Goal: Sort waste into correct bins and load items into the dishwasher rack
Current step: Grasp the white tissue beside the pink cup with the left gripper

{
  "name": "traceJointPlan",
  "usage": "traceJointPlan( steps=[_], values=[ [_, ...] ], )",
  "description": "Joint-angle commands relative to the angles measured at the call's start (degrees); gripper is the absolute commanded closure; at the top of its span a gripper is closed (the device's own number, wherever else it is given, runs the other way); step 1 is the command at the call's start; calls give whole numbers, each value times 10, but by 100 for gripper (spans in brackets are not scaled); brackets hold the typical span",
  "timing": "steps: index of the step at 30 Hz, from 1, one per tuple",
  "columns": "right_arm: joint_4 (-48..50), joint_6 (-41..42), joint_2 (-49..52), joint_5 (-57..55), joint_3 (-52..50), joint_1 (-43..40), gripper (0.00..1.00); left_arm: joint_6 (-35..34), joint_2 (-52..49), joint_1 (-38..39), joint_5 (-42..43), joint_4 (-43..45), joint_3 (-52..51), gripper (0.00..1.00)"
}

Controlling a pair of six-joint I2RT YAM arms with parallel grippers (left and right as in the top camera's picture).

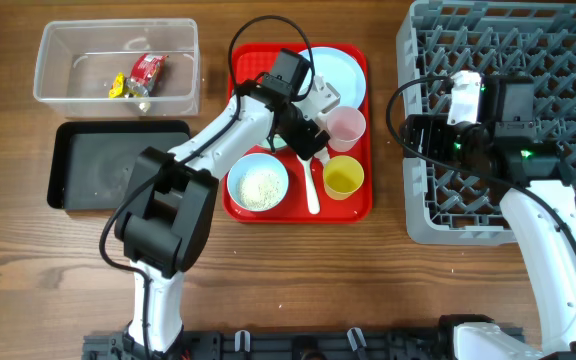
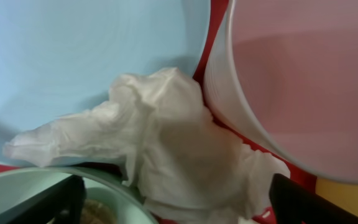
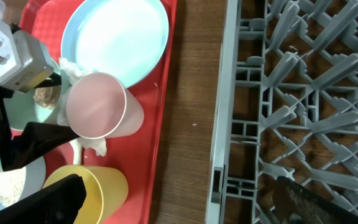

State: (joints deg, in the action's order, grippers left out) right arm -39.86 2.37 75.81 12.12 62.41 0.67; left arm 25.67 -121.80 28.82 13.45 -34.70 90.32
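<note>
Rice bowl: the light blue bowl of rice (image 1: 258, 183) is sitting at the near left of the red tray (image 1: 298, 207), with a white spoon (image 1: 313, 190) lying just beside it.
Yellow cup: the yellow cup (image 1: 343, 177) is standing upright at the tray's near right.
Left gripper: the left gripper (image 2: 176, 193) is hovering low over the tray, jaws spread wide, gripping nothing.
Napkin: the crumpled white napkin (image 2: 166, 137) is lying on the tray between the green bowl (image 2: 17, 186), the pink cup (image 2: 303, 81) and the blue plate (image 2: 73, 50), and is lapping onto the plate.
Right gripper: the right gripper (image 3: 179, 193) is hanging over the dishwasher rack (image 1: 568, 90) at its left edge, jaws wide apart and empty.
Far left: the clear bin (image 1: 58, 95) is holding wrappers (image 1: 146, 70). The black tray (image 1: 118, 170) is sitting just in front of it.
</note>
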Motion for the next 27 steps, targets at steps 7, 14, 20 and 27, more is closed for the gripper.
traceJointPlan(
  steps=[7,14,20,27],
  values=[
    [-1,7,5,-7,9,1,0,1,-3,-1,-95,17,0,15],
    [-5,7,5,-7,9,1,0,-99,33,-16,-206,2,0,11],
    [-5,7,5,-7,9,1,0,-93,63,-28,-169,0,21,4],
    [-5,7,5,-7,9,1,0,14,73,27,-99,-13,24,4]
  ],
)
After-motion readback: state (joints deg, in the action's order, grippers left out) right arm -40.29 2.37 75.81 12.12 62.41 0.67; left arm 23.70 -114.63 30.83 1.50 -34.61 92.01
